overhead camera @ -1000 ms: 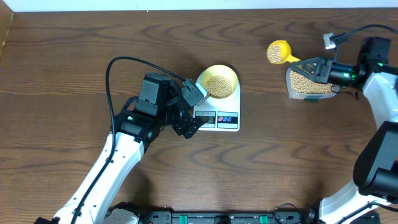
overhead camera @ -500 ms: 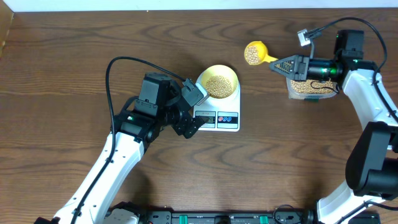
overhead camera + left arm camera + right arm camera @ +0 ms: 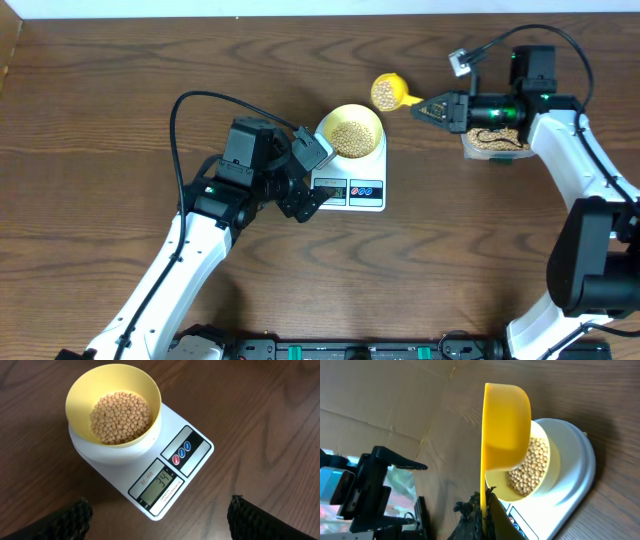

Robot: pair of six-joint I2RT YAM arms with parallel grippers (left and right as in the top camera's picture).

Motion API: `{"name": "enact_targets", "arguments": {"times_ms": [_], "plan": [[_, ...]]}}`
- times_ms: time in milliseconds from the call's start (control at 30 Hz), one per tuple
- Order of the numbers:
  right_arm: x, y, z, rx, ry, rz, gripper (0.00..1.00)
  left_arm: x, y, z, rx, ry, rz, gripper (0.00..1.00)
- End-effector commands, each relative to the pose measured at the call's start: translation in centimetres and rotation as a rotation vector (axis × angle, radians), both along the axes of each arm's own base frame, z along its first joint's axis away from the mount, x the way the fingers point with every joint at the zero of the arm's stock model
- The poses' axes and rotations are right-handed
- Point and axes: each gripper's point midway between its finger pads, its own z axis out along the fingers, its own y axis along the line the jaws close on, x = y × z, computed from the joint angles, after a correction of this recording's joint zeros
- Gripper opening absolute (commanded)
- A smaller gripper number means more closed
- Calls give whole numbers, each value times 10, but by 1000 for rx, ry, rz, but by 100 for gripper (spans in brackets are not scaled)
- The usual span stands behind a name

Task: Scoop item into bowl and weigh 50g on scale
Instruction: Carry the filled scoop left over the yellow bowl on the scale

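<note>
The pale-yellow bowl (image 3: 350, 131) sits on the white scale (image 3: 365, 180) and holds a layer of tan beans (image 3: 120, 416). The scale's display (image 3: 162, 483) reads 34. My right gripper (image 3: 432, 108) is shut on the handle of a yellow scoop (image 3: 388, 92) filled with beans, held just right of the bowl and above the table. In the right wrist view the scoop (image 3: 506, 430) is seen edge-on with the bowl (image 3: 540, 467) behind it. My left gripper (image 3: 312, 172) is open and empty, just left of the scale; its fingertips (image 3: 70, 520) flank the scale's front.
A clear plastic tub (image 3: 497, 140) with beans stands at the right, under my right arm. The left arm's black cable (image 3: 190, 110) loops over the table to the left.
My right gripper has carried the bean-filled scoop leftward from the tub toward the bowl. The left arm, bowl and scale have not moved.
</note>
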Motion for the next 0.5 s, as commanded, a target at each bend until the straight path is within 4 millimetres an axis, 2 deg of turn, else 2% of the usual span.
{"name": "enact_targets", "arguments": {"times_ms": [0, 233, 467], "plan": [[0, 9, -2, -9, 4, 13, 1, 0, 3, 0, 5, -2, 7, 88], [0, 20, -1, -29, -73, 55, 1, 0, 3, 0, 6, -2, 7, 88], [4, 26, -16, -154, -189, 77, 1, 0, 3, 0, 6, -3, 7, 89]]}}
